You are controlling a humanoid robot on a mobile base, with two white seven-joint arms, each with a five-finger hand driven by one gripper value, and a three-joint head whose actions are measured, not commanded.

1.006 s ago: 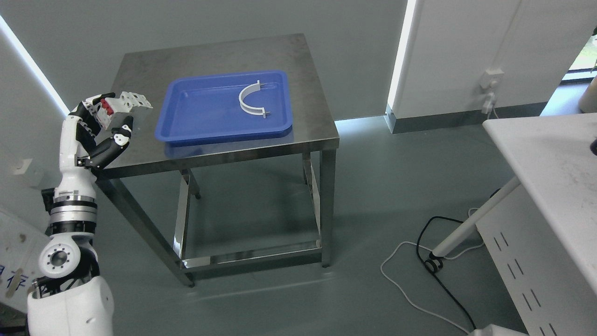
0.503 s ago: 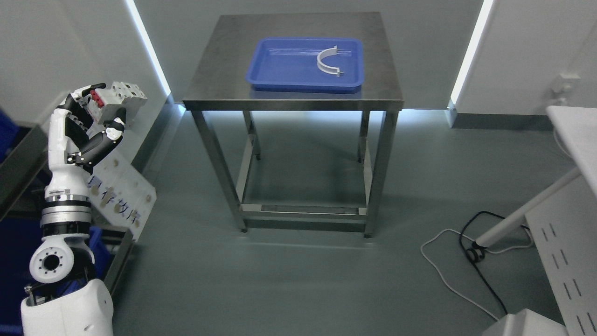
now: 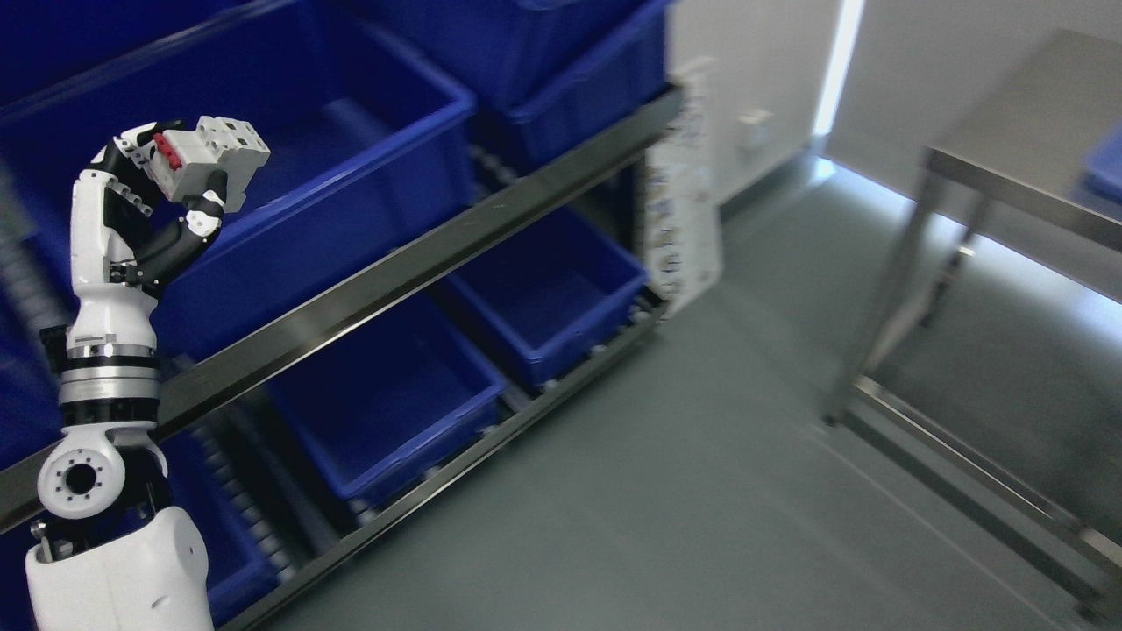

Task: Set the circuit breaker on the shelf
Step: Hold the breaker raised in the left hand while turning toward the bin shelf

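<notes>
My left hand [image 3: 171, 188] is raised at the upper left and is shut on a circuit breaker [image 3: 210, 156], a white block with a red part on its left end. The breaker is held in front of a large blue bin [image 3: 333, 166] on the upper level of a metal shelf rack [image 3: 421, 263]. I cannot tell how far the breaker is from the bin. The right arm is out of view.
At least three more blue bins [image 3: 543, 289] [image 3: 386, 399] sit on the rack's lower level, and others [image 3: 561, 53] stand at the top. A white sign [image 3: 688, 184] leans at the rack's end. A steel table [image 3: 990, 175] stands at the right. Grey floor [image 3: 684, 491] lies between.
The whole view has swung left from the steel table to the shelf rack, so the camera has turned. The left hand still holds the breaker in about the same raised pose.
</notes>
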